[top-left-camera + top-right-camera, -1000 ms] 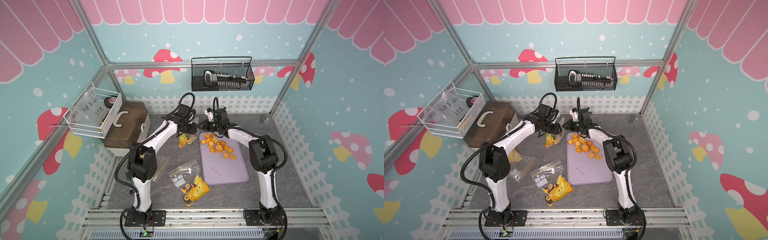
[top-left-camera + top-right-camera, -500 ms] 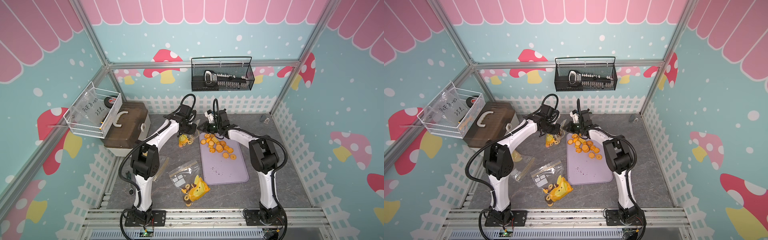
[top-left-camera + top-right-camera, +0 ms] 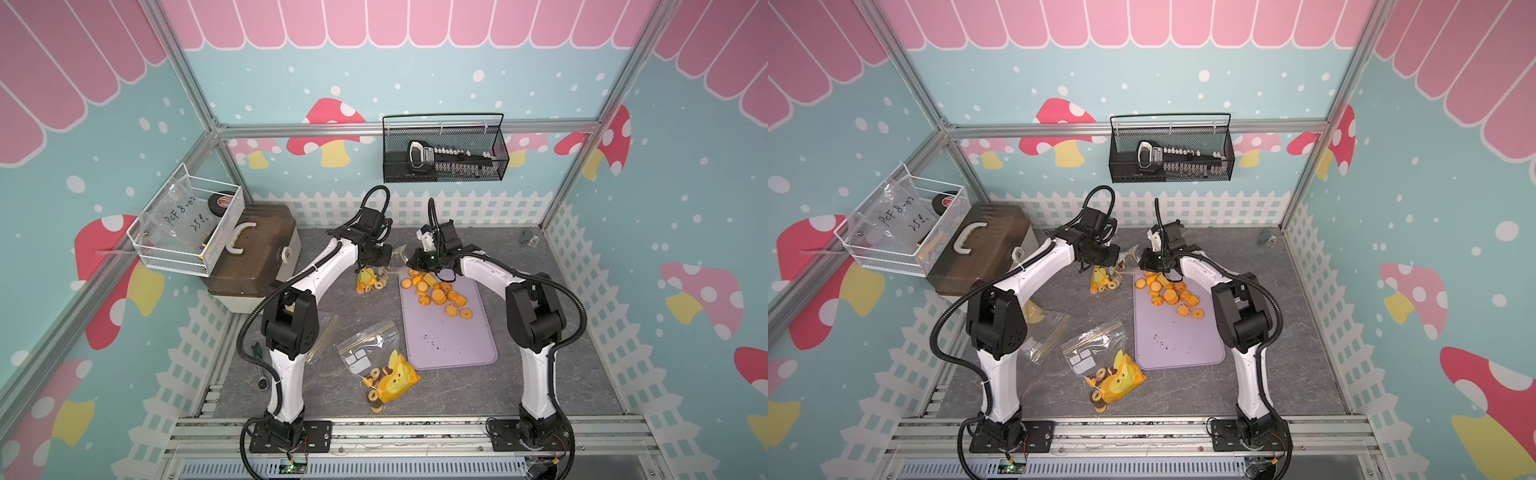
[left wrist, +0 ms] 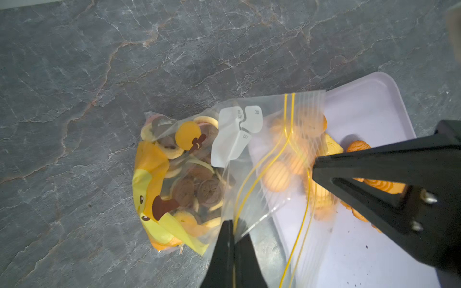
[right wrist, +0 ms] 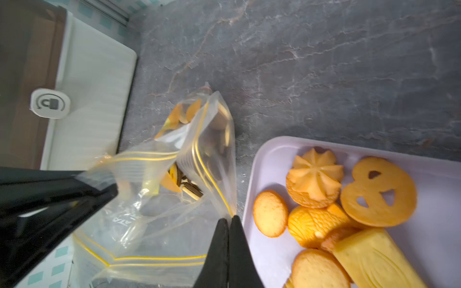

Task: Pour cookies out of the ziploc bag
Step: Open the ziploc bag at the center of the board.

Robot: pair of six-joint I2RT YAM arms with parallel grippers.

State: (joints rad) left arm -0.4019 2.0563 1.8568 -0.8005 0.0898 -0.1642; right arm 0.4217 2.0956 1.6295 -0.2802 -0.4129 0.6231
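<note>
Closing since a second ago, the left gripper (image 4: 232, 225) is now pinching one lip of the ziploc bag (image 4: 252, 139). The right gripper (image 5: 229, 220) is pinching the opposite lip, jaws tight together, and the mouth is gaping between them. White label patches on the bag are carrying tiny characters, too small to read surely. Brown, yellow and orange cookies (image 4: 199, 189) are sitting in its yellow-printed bottom near the table's (image 3: 590, 382) back edge. That is just beside the lilac tray's (image 5: 264, 159) back left corner, where loose orange biscuits (image 5: 314, 184) are lying.
</note>
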